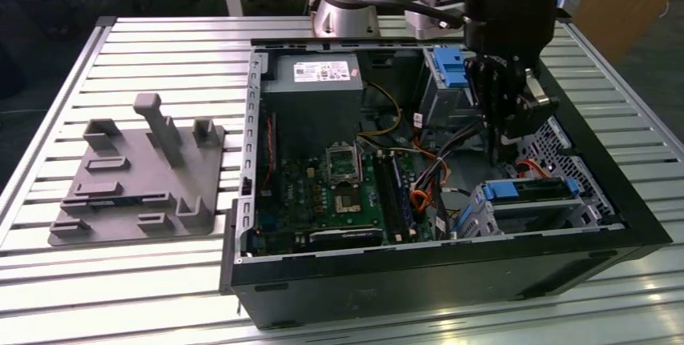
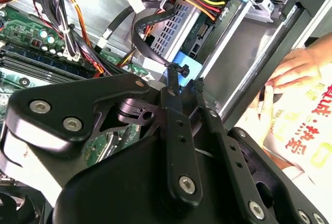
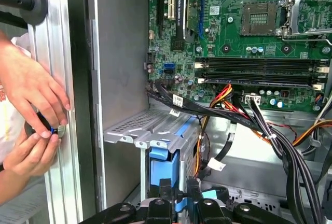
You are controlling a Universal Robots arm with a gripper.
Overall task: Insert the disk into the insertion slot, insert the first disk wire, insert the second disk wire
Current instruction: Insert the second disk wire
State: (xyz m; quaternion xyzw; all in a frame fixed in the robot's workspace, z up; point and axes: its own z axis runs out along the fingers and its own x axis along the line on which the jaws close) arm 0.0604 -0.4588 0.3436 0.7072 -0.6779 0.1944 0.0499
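The disk (image 1: 531, 190), silver in its blue carrier, lies inside the perforated insertion slot (image 1: 534, 215) at the case's near corner on the exterior view's right; its blue handle (image 3: 163, 166) faces the wrist camera. My gripper (image 1: 495, 153) hangs inside the case just beside the slot. In both wrist views its fingers (image 2: 184, 76) (image 3: 179, 190) are part open in front of the blue part of the drive cage, and a dark cable (image 2: 141, 27) loops up near them. A red-orange cable (image 1: 526, 167), apparently the first disk wire, lies at the disk's far end.
A taller bay with a blue latch (image 1: 447, 69) stands behind the gripper. Black, yellow and orange wire bundles (image 3: 259, 123) cross between motherboard (image 3: 249, 42) and cage. A person's hands (image 3: 31, 110) hold a small object outside the case wall. A grey fixture (image 1: 139, 177) sits on the exterior view's left.
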